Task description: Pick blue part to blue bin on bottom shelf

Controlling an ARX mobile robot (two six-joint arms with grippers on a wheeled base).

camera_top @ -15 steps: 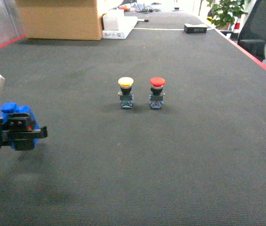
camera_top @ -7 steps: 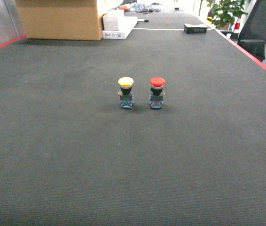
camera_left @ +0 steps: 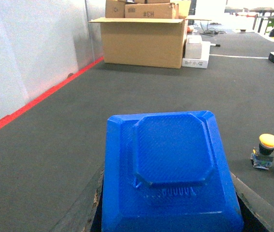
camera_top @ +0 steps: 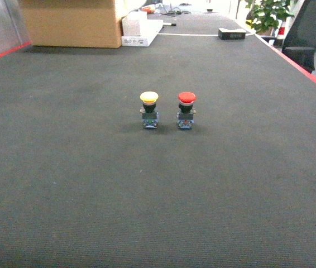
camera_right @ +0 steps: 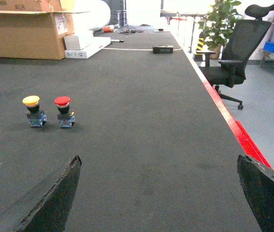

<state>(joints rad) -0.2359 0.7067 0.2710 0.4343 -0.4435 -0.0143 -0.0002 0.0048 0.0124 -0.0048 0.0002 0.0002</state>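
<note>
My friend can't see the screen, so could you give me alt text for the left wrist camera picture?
A blue part fills the foreground, held in the left claw above a dark mat. A yellow-capped push button stands to the right, and an open cardboard box sits behind.

The blue part (camera_left: 168, 174) fills the bottom of the left wrist view, its lower end cut off by the frame and hiding the left gripper's fingers (camera_left: 86, 212). Beside the yellow button (camera_left: 266, 151), another thing is clipped at the right edge. The right gripper's fingers (camera_right: 54, 198) show only as 2 dark corners.
</note>
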